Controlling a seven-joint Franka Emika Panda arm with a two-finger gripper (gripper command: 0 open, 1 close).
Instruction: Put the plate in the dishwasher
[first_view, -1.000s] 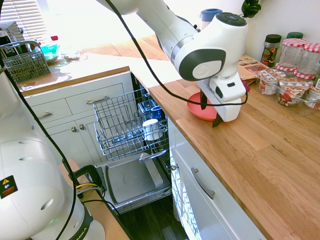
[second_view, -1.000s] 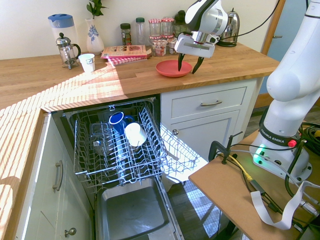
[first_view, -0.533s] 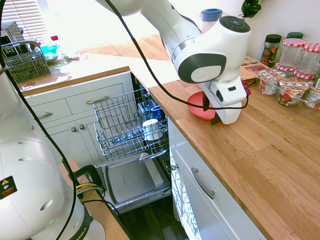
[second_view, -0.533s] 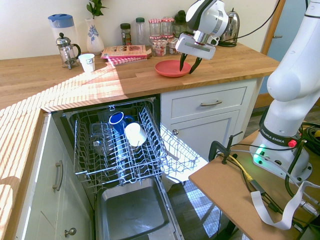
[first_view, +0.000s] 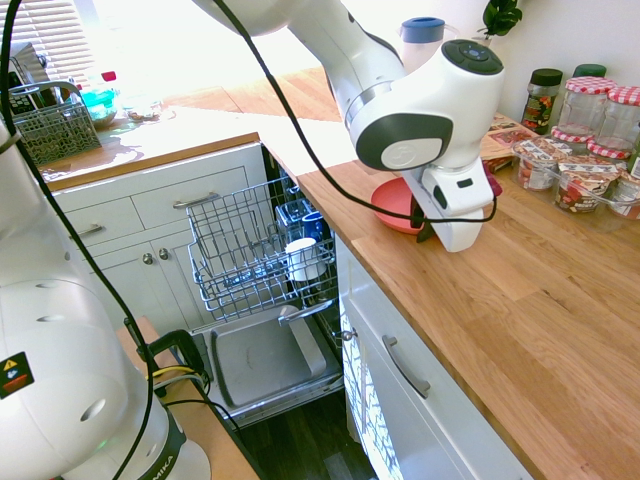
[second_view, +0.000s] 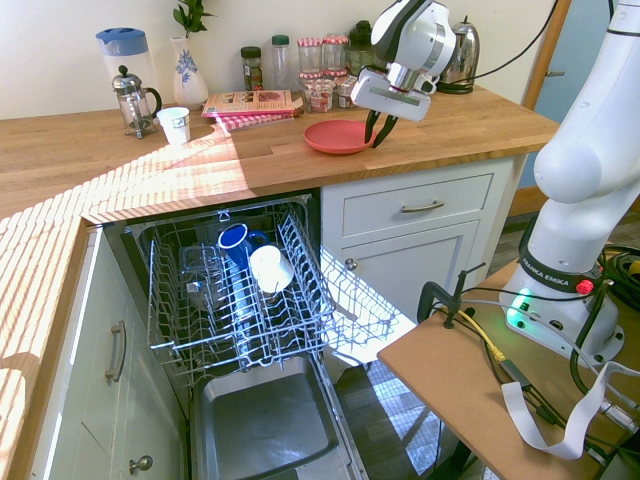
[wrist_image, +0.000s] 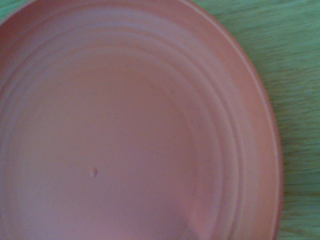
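The coral-red plate (second_view: 335, 137) lies on the wooden counter near its front edge, above the drawers to the right of the dishwasher. My gripper (second_view: 376, 132) points down at the plate's right rim, its fingers drawn together on that rim. In the first exterior view the plate (first_view: 392, 205) looks slightly tipped and the gripper (first_view: 424, 231) is partly hidden behind its white housing. The plate (wrist_image: 125, 130) fills the wrist view. The dishwasher's door (second_view: 265, 425) is folded down and its wire rack (second_view: 175, 310) is pulled out, holding a blue mug and a white cup.
Jars (second_view: 320, 90), a kettle (second_view: 462, 55) and a magazine on a red-checked cloth (second_view: 250, 105) stand behind the plate. A French press (second_view: 135, 100), a white cup (second_view: 174, 125) and a vase sit further left. A grey cutlery basket (first_view: 45, 125) is on the far counter.
The fingers have closed in from wide open onto the plate's right rim. The plate has shifted a little to the left and its gripped edge has come up slightly.
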